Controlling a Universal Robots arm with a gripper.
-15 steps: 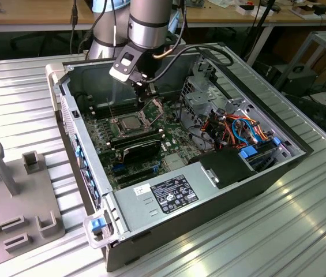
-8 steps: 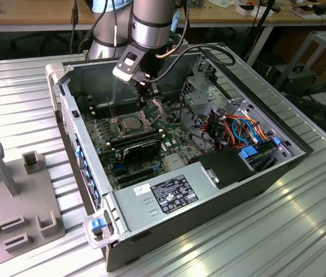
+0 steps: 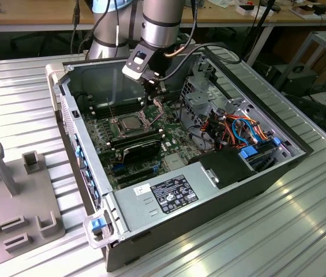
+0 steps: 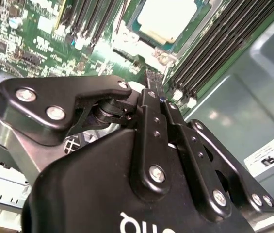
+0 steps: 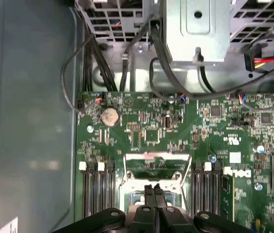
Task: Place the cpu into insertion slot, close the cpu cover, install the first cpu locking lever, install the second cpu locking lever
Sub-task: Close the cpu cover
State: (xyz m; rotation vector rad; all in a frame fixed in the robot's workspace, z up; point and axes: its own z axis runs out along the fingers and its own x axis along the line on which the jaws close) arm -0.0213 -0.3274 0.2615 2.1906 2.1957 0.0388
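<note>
The cpu lies flat in the insertion slot on the green motherboard, its silver top facing up; the second wrist view shows the cpu beyond the fingertips. The cpu cover, a silvery frame with a square window, stands swung open beside the slot. My gripper hangs just over the cover's side of the slot. Its two black fingers are pressed together in both wrist views, with nothing visible between them. A thin lever sticks up at the slot's far side.
Long black memory slots flank the socket. A grey drive cage with bundled cables stands at the exterior view's right, and the power supply is at the front. The case walls ring the board. A grey fixture sits on the table outside.
</note>
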